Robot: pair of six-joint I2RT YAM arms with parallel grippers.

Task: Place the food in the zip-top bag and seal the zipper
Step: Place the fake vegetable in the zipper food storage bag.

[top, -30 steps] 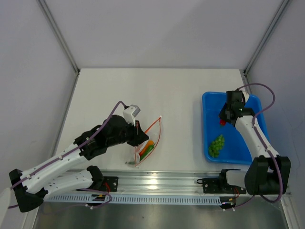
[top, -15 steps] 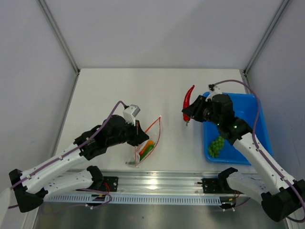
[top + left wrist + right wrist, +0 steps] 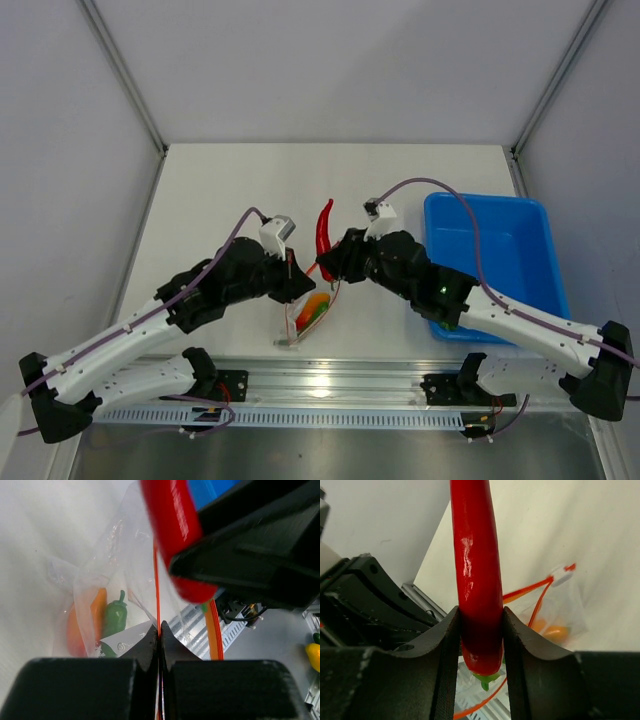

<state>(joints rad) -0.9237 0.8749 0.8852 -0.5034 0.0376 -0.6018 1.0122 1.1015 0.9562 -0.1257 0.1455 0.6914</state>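
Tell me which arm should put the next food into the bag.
Right. The right claw grips the red pepper close by the mouth of the zip-top bag, while the left claw is pinched on the bag's edge, holding it up, so it looks tied up.

A blue tray sits on the white table (right side).

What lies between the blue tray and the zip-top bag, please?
The right gripper, holding the red pepper, as the top view shows.
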